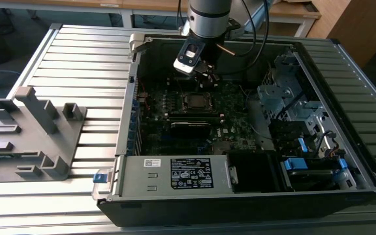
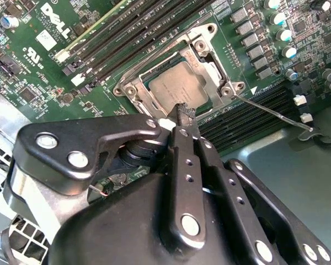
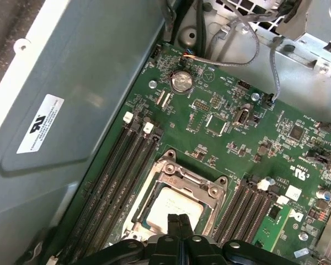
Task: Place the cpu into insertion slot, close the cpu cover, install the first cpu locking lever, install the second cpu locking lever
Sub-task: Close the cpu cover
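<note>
A silver robot arm (image 1: 209, 17) reaches down into the open black computer case (image 1: 240, 210), its black gripper (image 2: 185, 113) pinched shut just above the dull silver-grey square cpu (image 2: 174, 88), which is seated in the dark square insertion slot (image 1: 195, 101) and framed by the thin metal cpu cover (image 2: 212, 74), near a grey power-supply box (image 1: 142, 178) bearing a white printed label (image 1: 191, 173).

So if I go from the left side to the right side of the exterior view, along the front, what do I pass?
grey plastic rack → blue tab → labelled grey box → black block → blue clip
</note>
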Action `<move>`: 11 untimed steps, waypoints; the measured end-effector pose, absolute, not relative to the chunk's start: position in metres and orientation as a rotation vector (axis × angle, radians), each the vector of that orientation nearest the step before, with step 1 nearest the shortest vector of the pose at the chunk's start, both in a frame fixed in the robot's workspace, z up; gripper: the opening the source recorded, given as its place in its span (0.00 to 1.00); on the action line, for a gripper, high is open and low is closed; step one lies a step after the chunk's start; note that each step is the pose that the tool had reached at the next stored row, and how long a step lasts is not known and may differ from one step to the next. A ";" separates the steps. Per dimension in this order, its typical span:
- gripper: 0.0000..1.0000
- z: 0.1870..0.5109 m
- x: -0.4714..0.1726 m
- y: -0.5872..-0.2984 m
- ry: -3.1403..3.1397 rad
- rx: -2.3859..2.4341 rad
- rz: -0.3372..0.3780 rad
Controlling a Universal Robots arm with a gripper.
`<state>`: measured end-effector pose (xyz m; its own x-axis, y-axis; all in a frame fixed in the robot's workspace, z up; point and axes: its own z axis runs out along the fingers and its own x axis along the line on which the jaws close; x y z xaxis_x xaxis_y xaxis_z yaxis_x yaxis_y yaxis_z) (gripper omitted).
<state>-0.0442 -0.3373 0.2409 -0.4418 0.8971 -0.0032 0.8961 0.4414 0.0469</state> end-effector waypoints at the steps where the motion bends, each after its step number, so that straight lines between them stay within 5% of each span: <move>1: 0.10 0.241 -0.044 -0.337 2.644 1.645 0.059; 11: 0.10 0.241 -0.044 -0.337 2.693 1.565 0.061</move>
<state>-0.0442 -0.3373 0.2405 -0.4952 0.8688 -0.0032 0.8677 0.4948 0.0469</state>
